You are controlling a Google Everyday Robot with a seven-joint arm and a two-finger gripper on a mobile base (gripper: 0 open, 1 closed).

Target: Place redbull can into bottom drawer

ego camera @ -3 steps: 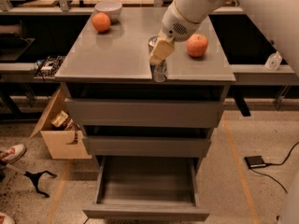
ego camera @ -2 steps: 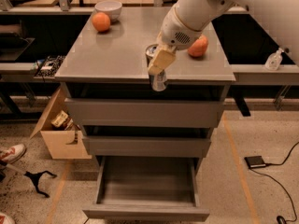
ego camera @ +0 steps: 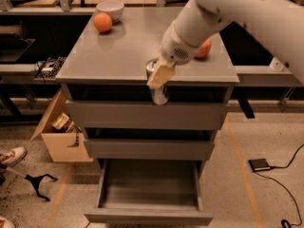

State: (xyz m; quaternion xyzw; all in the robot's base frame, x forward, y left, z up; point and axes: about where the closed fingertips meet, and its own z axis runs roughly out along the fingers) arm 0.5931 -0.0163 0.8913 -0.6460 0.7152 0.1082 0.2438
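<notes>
My gripper (ego camera: 159, 77) is shut on the redbull can (ego camera: 158, 93), a slim silver can with a pull-tab top. It holds the can upright in the air just past the front edge of the grey cabinet top (ego camera: 118, 56), over the drawers. A tan finger (ego camera: 160, 74) covers the can's upper side. The bottom drawer (ego camera: 148, 216) is pulled out and open below, a wide shallow grey tray with nothing in it. The two upper grey drawers are slightly out.
Two orange fruits sit on the cabinet top, one at back left (ego camera: 102, 22) and one at right (ego camera: 203, 49) behind my arm. A white bowl (ego camera: 109, 8) stands at the back. A cardboard box (ego camera: 59, 134) stands left of the cabinet. A cable and small device (ego camera: 260, 165) lie on the floor at right.
My gripper has carried the can forward, off the cabinet top and past its front edge, and slightly lower. The drawers and fruits have not moved.
</notes>
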